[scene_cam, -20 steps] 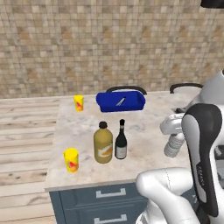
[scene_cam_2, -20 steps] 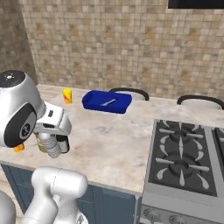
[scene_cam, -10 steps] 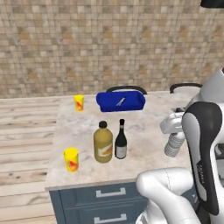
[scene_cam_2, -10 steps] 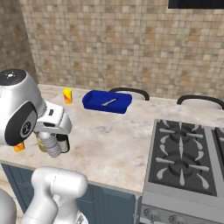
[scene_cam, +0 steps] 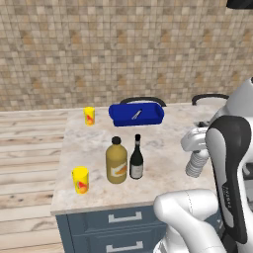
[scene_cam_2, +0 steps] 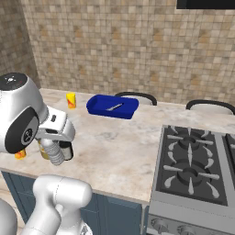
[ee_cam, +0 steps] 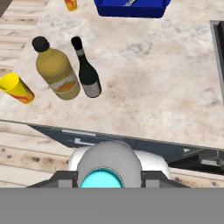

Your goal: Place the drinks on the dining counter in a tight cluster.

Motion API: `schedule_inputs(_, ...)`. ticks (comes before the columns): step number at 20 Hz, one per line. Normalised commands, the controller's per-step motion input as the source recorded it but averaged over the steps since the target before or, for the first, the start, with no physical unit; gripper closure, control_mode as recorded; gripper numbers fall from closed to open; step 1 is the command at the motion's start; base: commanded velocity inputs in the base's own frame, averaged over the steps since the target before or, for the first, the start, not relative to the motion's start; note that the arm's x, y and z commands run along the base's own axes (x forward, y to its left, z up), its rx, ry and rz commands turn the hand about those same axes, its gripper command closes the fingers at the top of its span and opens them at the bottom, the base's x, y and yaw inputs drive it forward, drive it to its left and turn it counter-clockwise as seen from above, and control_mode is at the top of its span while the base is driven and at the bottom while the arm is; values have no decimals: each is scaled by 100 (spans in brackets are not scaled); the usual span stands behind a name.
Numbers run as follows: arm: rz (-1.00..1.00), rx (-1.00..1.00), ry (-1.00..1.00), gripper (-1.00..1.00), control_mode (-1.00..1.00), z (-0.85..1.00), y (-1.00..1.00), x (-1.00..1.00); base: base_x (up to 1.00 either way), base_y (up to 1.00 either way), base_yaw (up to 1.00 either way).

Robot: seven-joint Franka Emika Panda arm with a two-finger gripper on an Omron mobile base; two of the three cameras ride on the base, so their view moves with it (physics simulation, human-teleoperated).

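Little has moved since a moment ago: the arm stays at the right of the counter, and the clear bottle has barely shifted. Nearest the front edge, the gripper points down with its jaws clamped on the top of that ribbed clear bottle, which hangs tilted beneath it. I cannot tell whether its base touches the stone. In the hand view its blue cap sits between the two dark tips.

To its left, near the middle of the counter, the amber bottle and the wine bottle stand upright just beside each other, amber on the left. The clear bottle is apart from this pair, to their right.

A yellow cup stands near the front left corner. Further back lies a blue tray with a small silver utensil inside, and a second yellow cup to its left. A stove sits at the right end. Behind is a tan tiled wall.
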Motion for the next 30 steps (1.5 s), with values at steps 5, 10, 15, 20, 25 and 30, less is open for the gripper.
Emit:
schedule_inputs(5,3,0,0,100,-100,0,0,25,0,0,0)
schedule_inputs(10,24,0,0,100,-100,0,-3,76,0,0,0)
schedule_inputs(15,31,0,0,100,-100,-1,-4,84,0,0,0)
schedule_inputs(20,40,-5,0,100,-100,-24,0,92,0,0,0)
schedule_inputs(25,48,-13,0,100,-100,-30,0,69,0,0,0)
schedule_inputs(30,44,-13,0,100,-100,-32,-14,31,0,0,0)
